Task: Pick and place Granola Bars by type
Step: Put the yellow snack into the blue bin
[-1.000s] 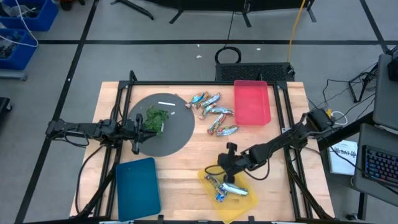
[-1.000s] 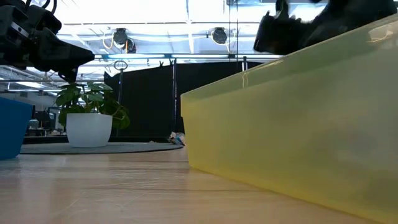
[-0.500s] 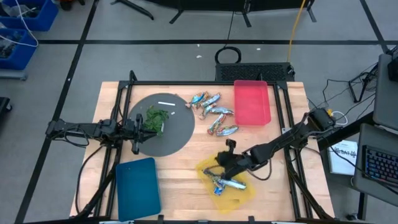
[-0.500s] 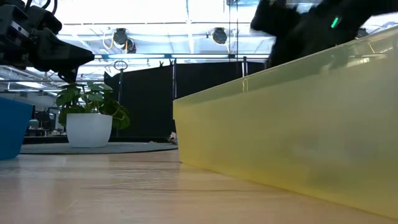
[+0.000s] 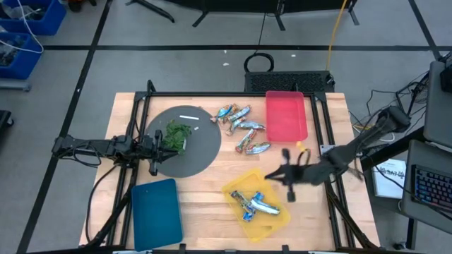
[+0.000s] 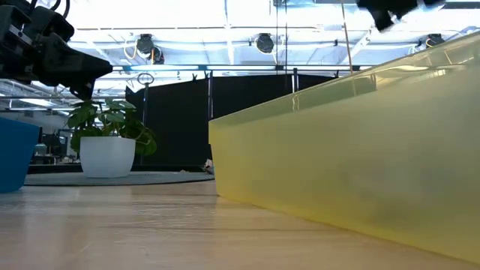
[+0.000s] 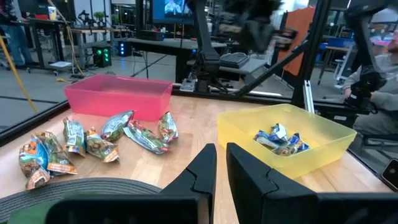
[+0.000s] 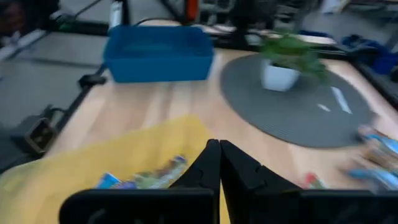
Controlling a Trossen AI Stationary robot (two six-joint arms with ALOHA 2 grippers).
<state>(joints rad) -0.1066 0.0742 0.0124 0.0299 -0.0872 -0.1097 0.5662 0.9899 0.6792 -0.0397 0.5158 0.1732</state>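
Note:
A heap of loose granola bars (image 5: 244, 127) (image 7: 106, 137) in blue, silvery and teal wrappers lies on the wooden table next to the red tray (image 5: 286, 116). A few more bars (image 5: 256, 204) (image 7: 278, 138) lie inside the yellow tray (image 5: 275, 220) (image 7: 323, 127). My right gripper (image 5: 274, 176) (image 8: 219, 163) hangs shut and empty above the table, just right of the yellow tray. My left gripper (image 5: 152, 145) (image 7: 221, 167) rests level at the grey mat's left rim, its fingers all but closed, holding nothing.
A round grey mat (image 5: 201, 152) carries a small green plant (image 5: 176, 134) (image 8: 286, 59) and a white stick (image 5: 189, 118). A blue tray (image 5: 157, 214) (image 8: 158, 53) sits at the near left. Bare wood lies between the mat and the yellow tray.
My right gripper, shut throughout, first dipped at the yellow tray, then rose clear and drew back toward the table's right edge, tipping nearer to level. The yellow tray slid a little toward the far edge with its bars still inside.

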